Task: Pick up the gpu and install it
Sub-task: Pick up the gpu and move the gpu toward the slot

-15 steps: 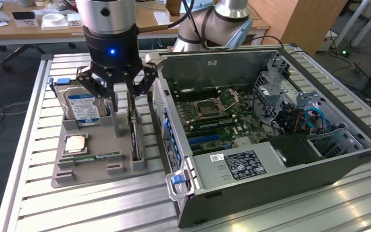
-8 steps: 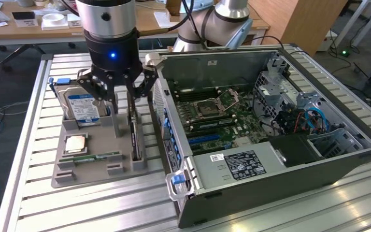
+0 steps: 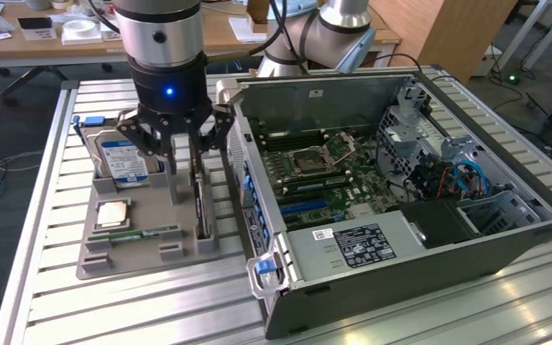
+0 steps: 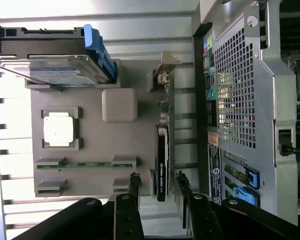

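The gpu [image 3: 201,208] stands on edge in a slot of the grey holder [image 3: 103,260], on the side nearest the computer case. In the wrist view the gpu [image 4: 161,165] is a thin black and green card with its silver bracket at one end. My gripper [image 3: 184,164] hangs right over the holder, above the card's back half. Its fingertips [image 4: 135,179] stand apart on either side of the card's end, with gaps to both faces. The gripper [image 4: 157,177] is open and holds nothing.
The holder also carries a silver hard drive with a blue-white label [image 3: 123,158], a processor [image 3: 113,212] and a narrow green memory stick [image 3: 146,232]. The open computer case [image 3: 506,215] lies close beside the holder, with its motherboard [image 3: 324,180] exposed. Everything rests on a slatted aluminium table [image 3: 161,309].
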